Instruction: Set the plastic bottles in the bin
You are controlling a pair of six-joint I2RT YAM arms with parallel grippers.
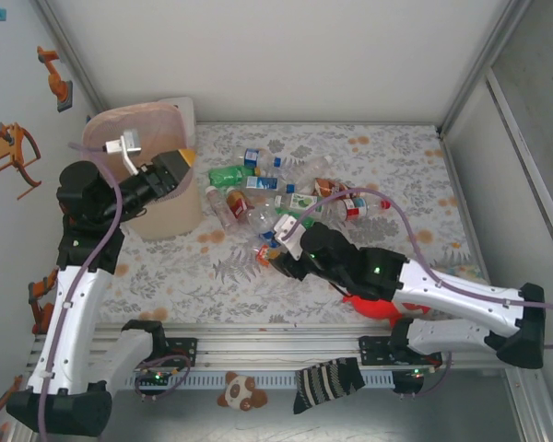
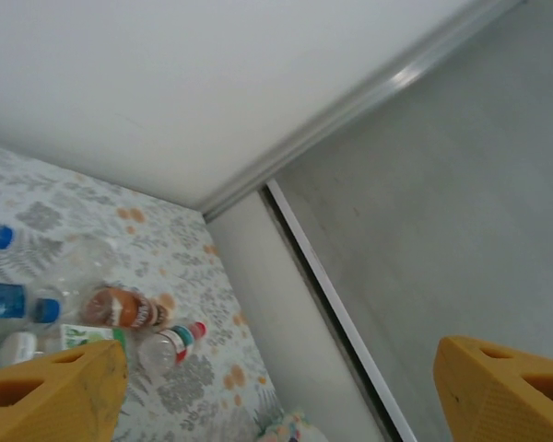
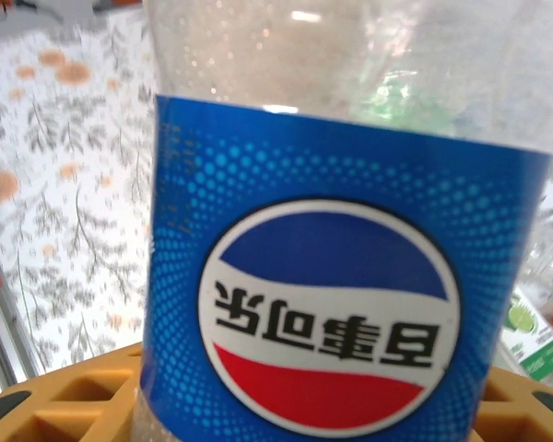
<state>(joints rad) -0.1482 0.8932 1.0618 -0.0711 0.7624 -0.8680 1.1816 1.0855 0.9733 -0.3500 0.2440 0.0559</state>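
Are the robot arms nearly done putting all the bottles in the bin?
Not nearly. Done: I can't make out any bottles inside the bin; the left gripper hangs open and empty beside its rim. In hand: the right gripper is closed on a blue-label bottle. Left: a pile of bottles lies on the table.

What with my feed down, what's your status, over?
Left fingers open, empty, by bin. Right fingers shut on blue-label bottle. More bottles on table. Nothing blocking.
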